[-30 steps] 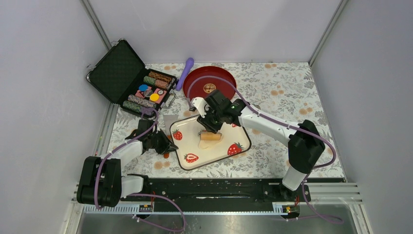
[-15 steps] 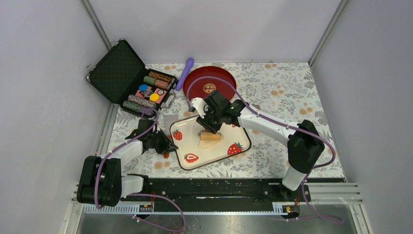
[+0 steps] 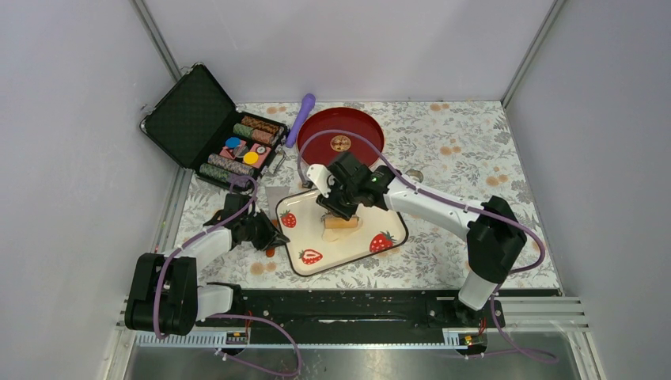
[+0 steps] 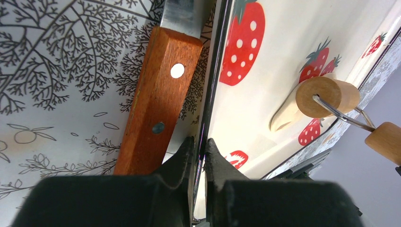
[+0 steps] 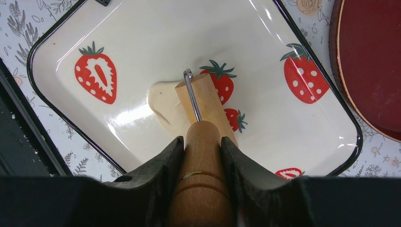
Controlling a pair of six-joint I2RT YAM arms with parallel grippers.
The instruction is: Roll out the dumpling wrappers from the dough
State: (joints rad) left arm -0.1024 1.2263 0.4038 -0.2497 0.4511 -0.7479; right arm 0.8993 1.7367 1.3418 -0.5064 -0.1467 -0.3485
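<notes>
Dough (image 5: 163, 105): pale, flattened piece. The bench (image 3: 475, 150) carries the strawberry tray (image 5: 142, 38), and the dough lies mid-tray, partly under the wooden roller (image 5: 208, 101). Right gripper (image 5: 201, 144) is clamped around the roller's handle. Left gripper (image 4: 198, 144) is pinched almost closed on the tray's left rim, beside a wooden-handled spatula (image 4: 156, 99).

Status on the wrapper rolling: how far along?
Done: dough sits on the strawberry tray, left fingers pinching its rim. In hand: right fingers grip the wooden roller, barrel resting on the dough, which is only partly flattened and irregular. Left: roll it thin and round; no finished wrapper shows on the tray.
</notes>
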